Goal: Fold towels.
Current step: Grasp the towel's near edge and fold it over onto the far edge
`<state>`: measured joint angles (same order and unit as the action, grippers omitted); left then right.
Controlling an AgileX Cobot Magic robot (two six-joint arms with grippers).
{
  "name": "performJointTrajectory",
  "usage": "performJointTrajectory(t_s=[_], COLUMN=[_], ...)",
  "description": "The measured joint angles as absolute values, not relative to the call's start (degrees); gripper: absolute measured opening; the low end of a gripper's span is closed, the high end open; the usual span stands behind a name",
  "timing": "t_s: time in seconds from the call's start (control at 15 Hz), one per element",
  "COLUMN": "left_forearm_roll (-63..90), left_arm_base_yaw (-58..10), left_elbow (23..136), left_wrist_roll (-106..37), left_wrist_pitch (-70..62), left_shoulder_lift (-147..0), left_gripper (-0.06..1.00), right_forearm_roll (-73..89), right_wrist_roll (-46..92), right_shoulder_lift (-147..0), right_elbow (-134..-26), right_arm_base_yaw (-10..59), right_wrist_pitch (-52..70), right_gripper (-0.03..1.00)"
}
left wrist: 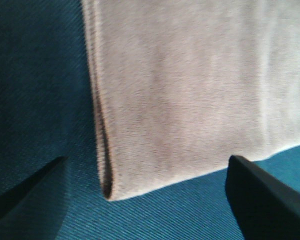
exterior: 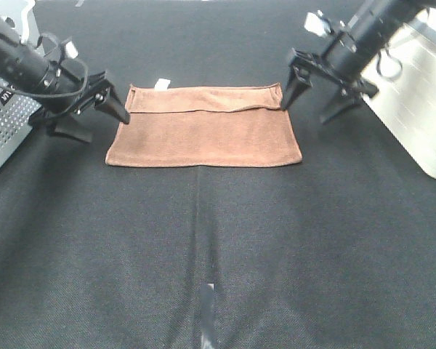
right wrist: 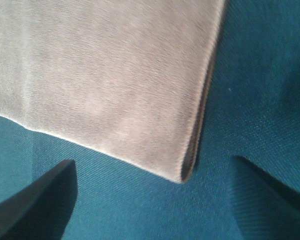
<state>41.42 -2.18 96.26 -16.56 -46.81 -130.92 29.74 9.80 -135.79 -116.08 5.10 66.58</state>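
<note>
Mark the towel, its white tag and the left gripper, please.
towel (exterior: 203, 138), exterior high view, centre of the cloth.
white tag (exterior: 160, 83), exterior high view, middle of the tag.
left gripper (exterior: 108, 129), exterior high view, midway between its fingertips.

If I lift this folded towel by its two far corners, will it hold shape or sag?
The towel will probably sag in the middle: it lies limp and flat. Its two layers sit loose at the corner, so they may separate unless both are pinched.
</note>
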Motion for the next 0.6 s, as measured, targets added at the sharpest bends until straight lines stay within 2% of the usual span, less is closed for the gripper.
performJointTrajectory(t_s=[0.2,0.6], left_forearm_roll=[41.08,44.35], left_arm_base_yaw=[-2.18,-2.69], left_elbow=[95.4,95.4], left_wrist_roll=[-16.33,-15.64], left_wrist_pitch=[-43.49,-41.77], left_shoulder_lift=[-131.09,-133.9], left_gripper=[0.79,0.79], right_forearm_roll=[33.46,33.92], right_wrist_roll=[14.32,14.67], right_shoulder_lift=[-135.79,-138.54], right_elbow=[-111.04,-110.58], right_arm_base_yaw=[3.72,3.72], right_wrist_pitch=[62.28,59.82], right_gripper=[0.77,0.77])
